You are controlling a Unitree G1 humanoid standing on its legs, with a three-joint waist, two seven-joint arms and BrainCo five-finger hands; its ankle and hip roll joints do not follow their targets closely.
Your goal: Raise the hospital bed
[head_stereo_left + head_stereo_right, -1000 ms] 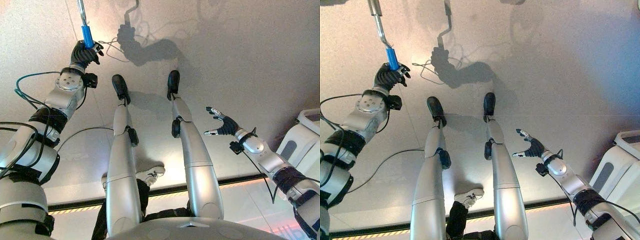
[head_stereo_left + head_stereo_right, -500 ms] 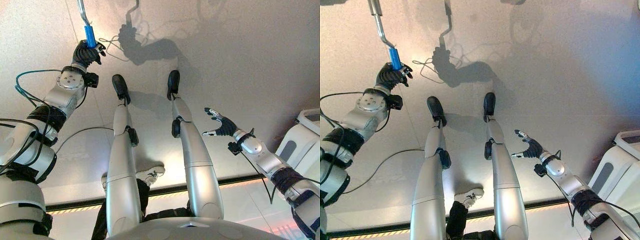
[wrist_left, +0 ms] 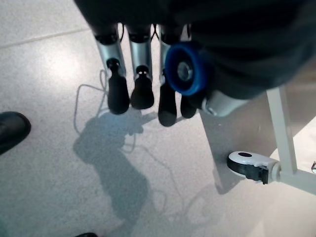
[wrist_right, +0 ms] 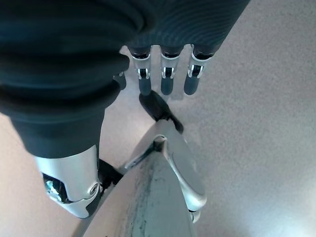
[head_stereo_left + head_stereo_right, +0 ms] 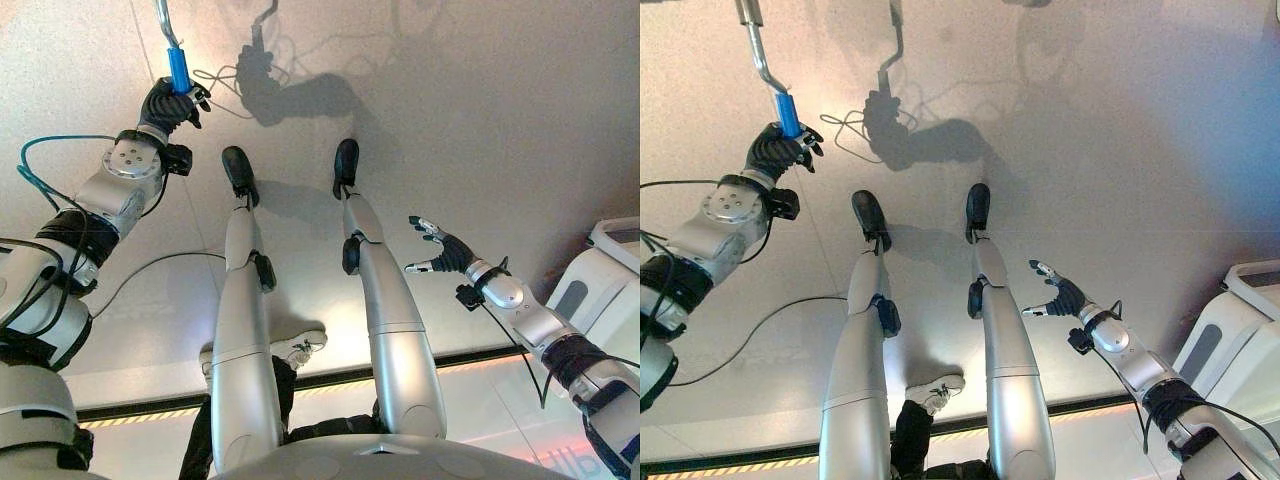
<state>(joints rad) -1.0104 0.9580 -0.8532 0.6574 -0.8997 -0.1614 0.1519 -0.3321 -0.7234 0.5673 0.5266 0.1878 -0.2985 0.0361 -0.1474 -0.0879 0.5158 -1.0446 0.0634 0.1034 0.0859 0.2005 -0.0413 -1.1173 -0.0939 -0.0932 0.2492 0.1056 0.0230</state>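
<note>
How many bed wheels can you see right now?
1: a caster on the floor at the foot of the bed frame, seen past the left hand, which grips the blue crank handle. The frame's other wheels may be out of view.

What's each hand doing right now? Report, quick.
Left hand: shut on the blue crank handle.
Right hand: open, holding nothing.

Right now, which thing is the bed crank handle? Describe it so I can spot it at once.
Follow the robot's left arm up to its left hand, raised over the pale floor. The hand is curled round the blue grip at the end of a bent silver crank rod. It is the single bright blue thing among the greys.
</note>
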